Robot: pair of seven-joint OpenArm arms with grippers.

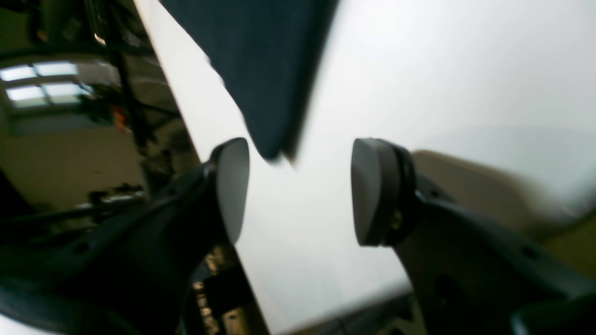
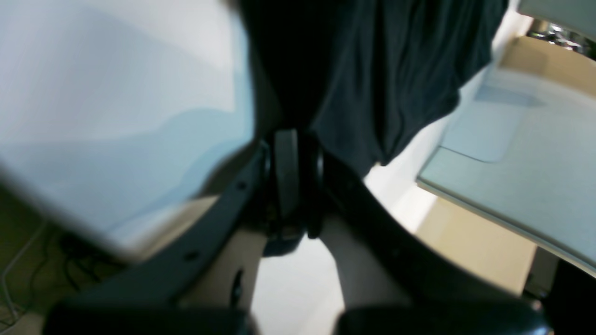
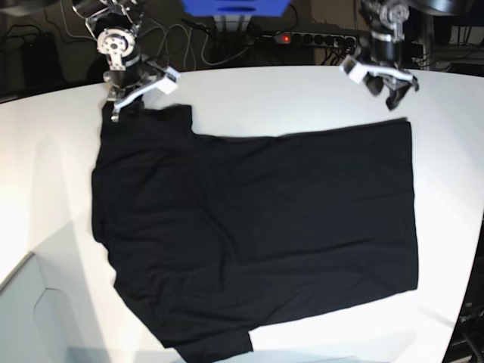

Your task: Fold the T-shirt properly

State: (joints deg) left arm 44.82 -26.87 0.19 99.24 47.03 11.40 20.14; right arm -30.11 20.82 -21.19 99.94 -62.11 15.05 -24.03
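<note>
1 garment, the T-shirt [image 3: 257,234], is spread plain side up across the white table [image 3: 302,98]. Its far sleeve corner is pinched by the right gripper [image 2: 293,181]; the left gripper [image 1: 298,190] is held agape just off its far hem corner. A 1-sided pull could skew it. No containers are seen.

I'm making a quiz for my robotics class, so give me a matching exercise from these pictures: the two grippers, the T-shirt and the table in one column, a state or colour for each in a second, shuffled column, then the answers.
Column one:
1. left gripper
2. right gripper
3. T-shirt
4. table

Column two:
A. white, bearing the garment
B. shut on a corner of cloth
C. black, spread out flat
D. open, holding nothing

Pairs: 1-D, 2-B, 3-C, 4-A
</note>
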